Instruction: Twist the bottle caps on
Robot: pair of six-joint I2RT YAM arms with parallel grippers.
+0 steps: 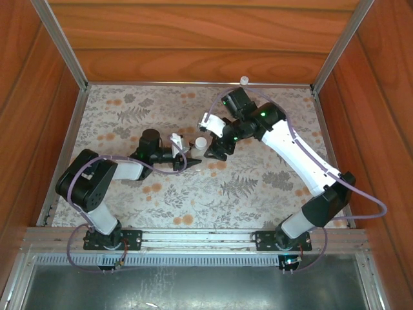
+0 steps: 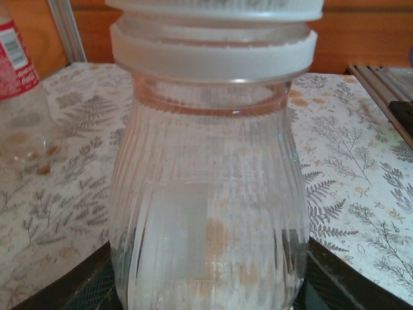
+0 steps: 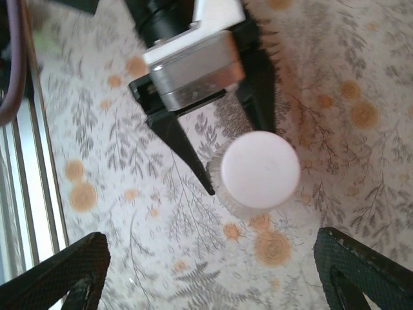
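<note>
cap (image 3: 260, 169): white one, sitting on the neck of the clear bottle (image 2: 206, 213), around mid-surface. Can't tell if it's threaded all the way down tbh
bottle: upright, pinched low on its body by the left gripper (image 1: 190, 161), which is clamped on it from the left
right gripper (image 3: 210, 239): hanging right over the cap, spread wide, touching nothing
step: I'd say it's the screwing-on bit for this bottle
next move: drop down, close centred on the cap's rim, and twist while the left one keeps the bottle from spinning
red-label bottle (image 2: 14, 55): standing off at the far edge of the surface (image 1: 258, 187)
</note>
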